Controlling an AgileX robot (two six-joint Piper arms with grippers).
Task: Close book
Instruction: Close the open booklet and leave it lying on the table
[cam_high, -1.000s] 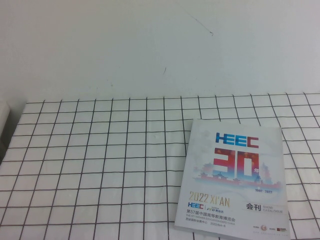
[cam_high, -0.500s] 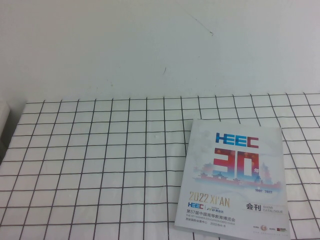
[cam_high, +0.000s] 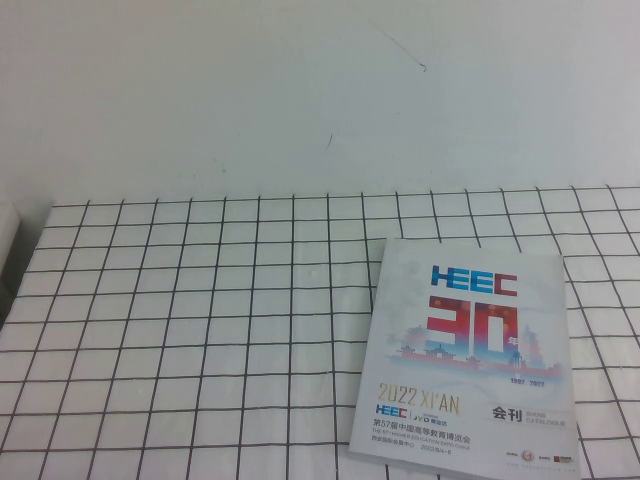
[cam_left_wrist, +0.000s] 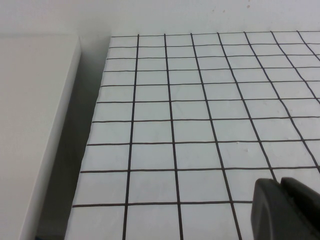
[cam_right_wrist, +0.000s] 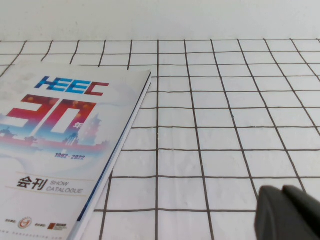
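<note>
Nothing has moved since a second ago | counter (cam_high: 200, 300): white, black grid | book (cam_high: 468, 350): closed, cover up, flat on counter's near right | left claw (cam_left_wrist: 281, 184): over bare counter, tips together | right claw (cam_right_wrist: 283, 191): near book, not touching, tips together

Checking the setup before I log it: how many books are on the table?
1. The book lies closed, cover up, on the grid cloth, near right. Left gripper hangs over the cloth's left side; right gripper hangs just right of the book. None looks hidden.
</note>
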